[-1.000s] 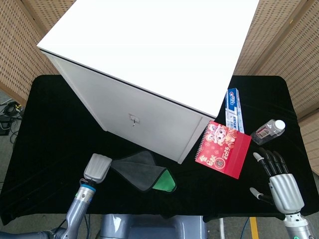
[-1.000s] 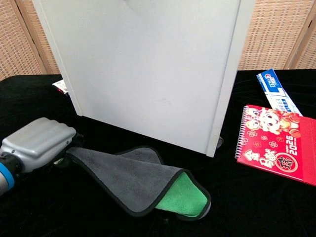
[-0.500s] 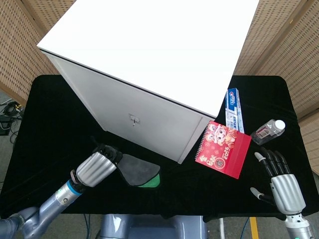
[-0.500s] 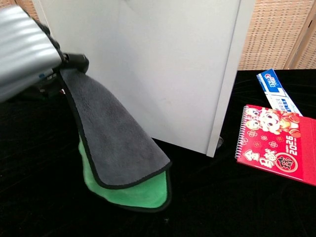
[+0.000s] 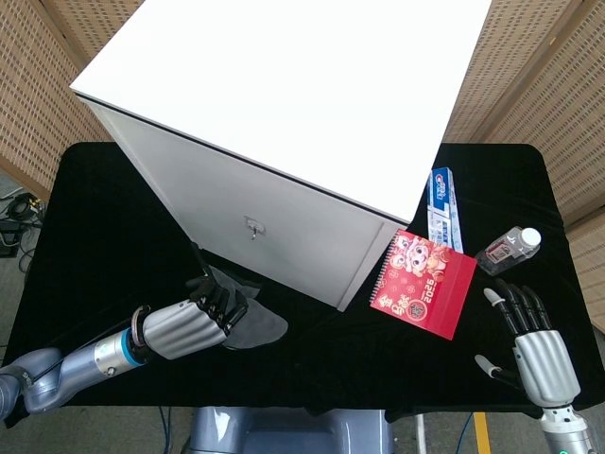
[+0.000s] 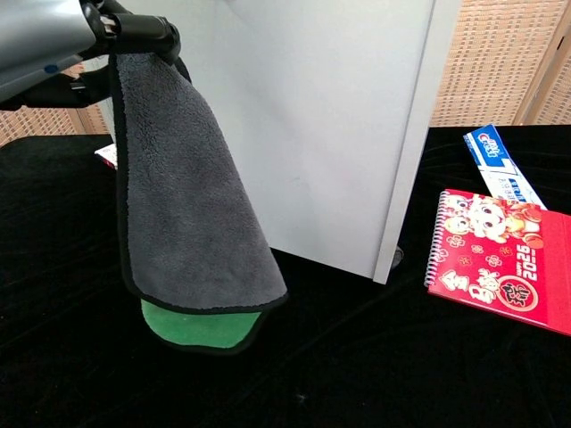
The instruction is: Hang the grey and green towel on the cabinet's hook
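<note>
Left hand (image 5: 184, 327): sits at about 7 o'clock on the bench, raised off the cloth, its fingers (image 5: 219, 301) closed on the top edge of the towel.
Towel (image 6: 183, 214): hangs free from the left hand in front of the cabinet's front face; the grey side faces out in the chest view and a strip of green shows at the bottom hem. It hangs clear of the bench there.
Cabinet (image 5: 284, 104): big white box in the middle of the bench, reaching toward 12 o'clock, turned at an angle.
Hook (image 5: 252, 227): small metal piece on the cabinet's front face, up at about 1 o'clock from the left hand and apart from the towel.
Bench (image 5: 104, 218): covered in black cloth.
Calendar (image 5: 423, 283): red spiral-bound desk calendar, lying flat just beside the cabinet's right corner at about 4 o'clock.
Toothpaste box (image 5: 446, 206): blue and white, lying flat behind the calendar at about 3 o'clock.
Bottle (image 5: 508, 250): small clear one with a white cap, standing upright to the right of the calendar.
Right hand (image 5: 534, 348): raised at 5 o'clock, fingers straight and apart, holding nothing, near the bottle but not touching it.
</note>
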Available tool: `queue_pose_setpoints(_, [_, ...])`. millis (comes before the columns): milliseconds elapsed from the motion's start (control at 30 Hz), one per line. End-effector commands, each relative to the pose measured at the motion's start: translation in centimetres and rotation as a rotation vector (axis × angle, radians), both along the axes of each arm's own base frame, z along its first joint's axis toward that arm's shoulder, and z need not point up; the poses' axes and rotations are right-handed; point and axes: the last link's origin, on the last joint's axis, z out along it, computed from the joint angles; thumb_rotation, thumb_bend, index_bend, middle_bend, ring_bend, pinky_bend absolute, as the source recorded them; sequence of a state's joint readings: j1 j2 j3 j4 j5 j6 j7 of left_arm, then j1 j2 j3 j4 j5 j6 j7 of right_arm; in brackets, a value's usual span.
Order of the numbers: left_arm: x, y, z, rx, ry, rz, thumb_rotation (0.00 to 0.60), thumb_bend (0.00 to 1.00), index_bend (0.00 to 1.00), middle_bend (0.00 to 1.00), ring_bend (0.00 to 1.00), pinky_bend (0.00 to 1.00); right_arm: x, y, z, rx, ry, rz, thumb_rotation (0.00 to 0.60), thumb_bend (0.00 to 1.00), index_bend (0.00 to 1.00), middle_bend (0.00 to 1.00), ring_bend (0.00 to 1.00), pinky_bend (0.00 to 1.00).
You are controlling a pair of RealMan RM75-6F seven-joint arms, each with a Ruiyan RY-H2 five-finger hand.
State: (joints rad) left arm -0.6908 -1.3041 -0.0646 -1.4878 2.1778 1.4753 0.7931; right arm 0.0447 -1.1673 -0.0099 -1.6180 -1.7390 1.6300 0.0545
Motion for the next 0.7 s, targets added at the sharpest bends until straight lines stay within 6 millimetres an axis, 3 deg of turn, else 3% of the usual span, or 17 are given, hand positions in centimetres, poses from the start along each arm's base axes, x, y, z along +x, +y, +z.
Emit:
queue_pose_setpoints(33, [0.6,0.5,-0.5,-0.010,0.013,-0.013,0.600,0.68,0.79,0.84,0.80,0.71,0.0,0.0,0.0,-0.001,0.001,-0.001,0.600,0.12,0.09,0.00,0.00,0.00])
queue_pose_setpoints(267, [2.5,1.0,-1.5,-0.020,0.043,-0.035,0.600,0.66,0.79,0.84,0.80,0.70,-0.3,-0.3,0.0,-0.001,-0.003,-0.010,0.600,0.12,0.09,0.00,0.00,0.00])
queue_pose_setpoints(700, [5.3,0.0,-2.9,-0.024,0.106,-0.084,0.600,0.65,0.79,0.84,0.80,0.70,-0.2,-0.3,0.2,-0.005,-0.010,-0.005,0.600,0.12,0.09,0.00,0.00,0.00])
